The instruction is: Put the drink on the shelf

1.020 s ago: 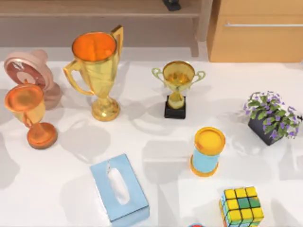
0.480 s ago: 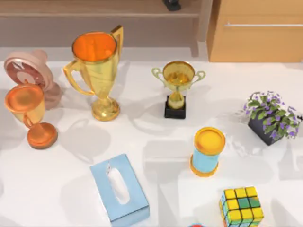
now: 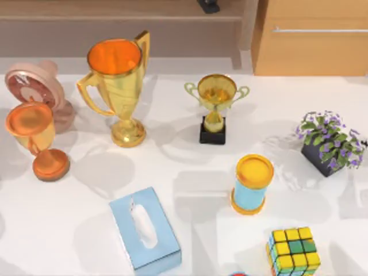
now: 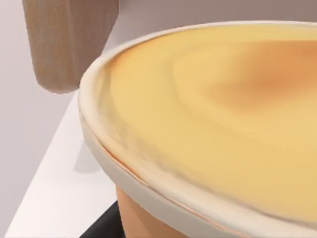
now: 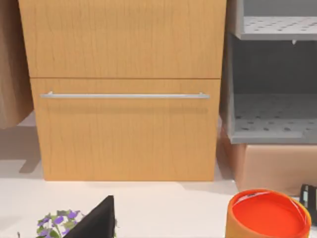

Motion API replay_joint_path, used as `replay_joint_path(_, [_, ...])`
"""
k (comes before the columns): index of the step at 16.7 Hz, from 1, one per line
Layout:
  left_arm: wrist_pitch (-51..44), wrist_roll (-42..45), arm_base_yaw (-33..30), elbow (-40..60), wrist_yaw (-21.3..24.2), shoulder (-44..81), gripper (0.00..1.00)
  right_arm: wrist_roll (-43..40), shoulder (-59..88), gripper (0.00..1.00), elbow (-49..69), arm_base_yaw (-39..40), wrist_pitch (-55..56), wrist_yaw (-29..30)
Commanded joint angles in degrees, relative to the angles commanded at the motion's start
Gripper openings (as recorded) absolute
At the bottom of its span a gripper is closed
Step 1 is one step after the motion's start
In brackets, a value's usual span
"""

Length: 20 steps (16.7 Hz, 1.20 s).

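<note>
Two dark slivers are all that can be seen of the pincers. The left gripper shows as a black edge touching or just beside the small peach-orange, round-bodied drink, whose wide pale-yellow top with a cream rim rises right above that edge. Whether this pincer is spread or pinching the drink cannot be told. Beyond it, past the drink's rim, stands the light-brown wooden upright post of the long wooden shelf, over the white table. The right gripper is a black wedge just beside a purple-flowered potted plant. Its state cannot be told either. Farther ahead of it stands the wooden drawer cabinet with a metal handle.
</note>
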Motion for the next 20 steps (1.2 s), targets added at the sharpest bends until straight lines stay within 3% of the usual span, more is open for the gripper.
replay_joint_path(10, [0.00,0.00,0.00,0.00,0.00,0.00,0.02,0.00,0.00,1.00,0.00,0.00,0.00,0.00])
replay_joint_path(20, [-0.14,0.09,0.11,-0.04,-0.01,-0.29,0.00,0.00,0.00,1.00,0.00,0.00,0.00,0.00])
